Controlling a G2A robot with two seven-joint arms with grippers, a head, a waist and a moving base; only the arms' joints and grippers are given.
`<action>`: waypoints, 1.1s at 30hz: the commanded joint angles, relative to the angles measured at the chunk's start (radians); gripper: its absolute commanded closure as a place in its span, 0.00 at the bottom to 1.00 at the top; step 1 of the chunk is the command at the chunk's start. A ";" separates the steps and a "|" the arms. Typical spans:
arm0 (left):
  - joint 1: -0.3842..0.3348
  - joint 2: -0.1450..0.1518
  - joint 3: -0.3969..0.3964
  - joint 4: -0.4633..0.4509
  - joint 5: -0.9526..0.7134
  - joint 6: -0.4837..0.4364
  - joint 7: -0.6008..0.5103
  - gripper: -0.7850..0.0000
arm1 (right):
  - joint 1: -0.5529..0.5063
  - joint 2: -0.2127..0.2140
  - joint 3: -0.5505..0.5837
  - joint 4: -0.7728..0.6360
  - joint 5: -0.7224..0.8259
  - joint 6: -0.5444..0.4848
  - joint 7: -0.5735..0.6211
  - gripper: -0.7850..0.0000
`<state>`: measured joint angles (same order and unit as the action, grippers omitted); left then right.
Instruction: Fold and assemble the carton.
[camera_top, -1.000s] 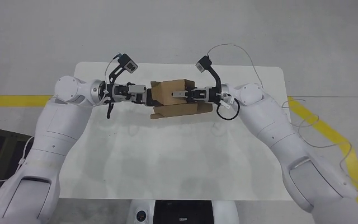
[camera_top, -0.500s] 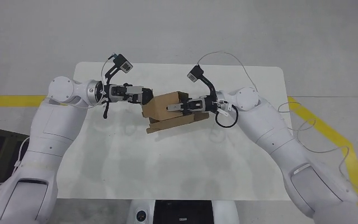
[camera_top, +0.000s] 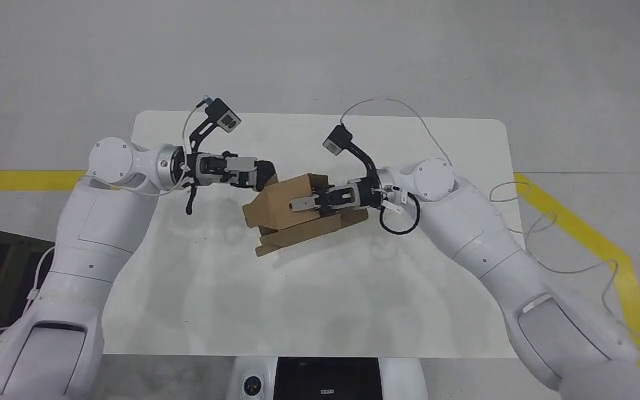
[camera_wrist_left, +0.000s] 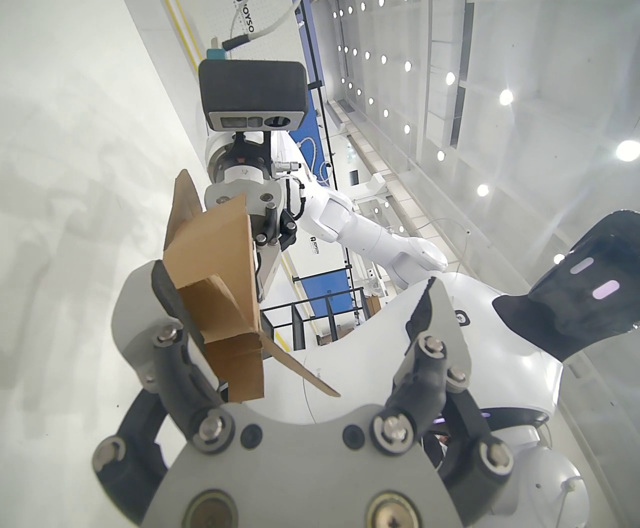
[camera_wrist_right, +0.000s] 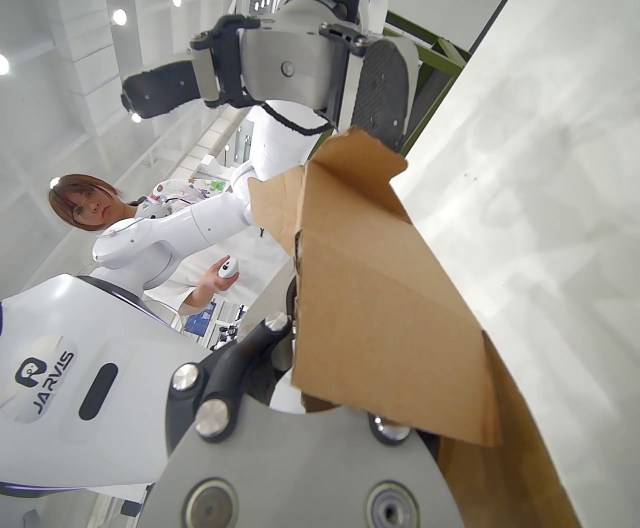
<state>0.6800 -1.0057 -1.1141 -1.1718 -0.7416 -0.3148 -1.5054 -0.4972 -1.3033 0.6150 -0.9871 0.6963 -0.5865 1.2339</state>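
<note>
I see the carton (camera_top: 283, 206) tilted over the middle of the white desk (camera_top: 300, 300), the right gripper (camera_top: 306, 204) with fingers clamped on one wall, the left gripper (camera_top: 266, 172) with fingers spread apart at its other end, and grey floor (camera_top: 300, 50) with a yellow line (camera_top: 40, 180) around.

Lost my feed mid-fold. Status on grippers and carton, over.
Left gripper open, one pad against the carton. Right gripper clamped on carton wall. Loose flap juts toward left gripper.
</note>
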 joint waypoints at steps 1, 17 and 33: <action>0.001 -0.001 0.002 -0.002 -0.002 0.002 -0.002 0.00 | 0.001 -0.001 -0.002 0.004 0.001 -0.002 -0.002 1.00; -0.010 -0.002 0.000 -0.004 0.031 -0.014 0.014 0.00 | 0.027 0.010 0.051 0.129 -0.046 -0.092 -0.093 1.00; -0.026 -0.019 0.046 0.013 0.034 -0.018 0.018 0.00 | 0.050 -0.030 0.077 0.227 -0.045 -0.163 -0.166 1.00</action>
<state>0.6544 -1.0240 -1.0688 -1.1589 -0.7063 -0.3337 -1.4863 -0.4488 -1.3315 0.6896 -0.7657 0.6527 -0.7460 1.0733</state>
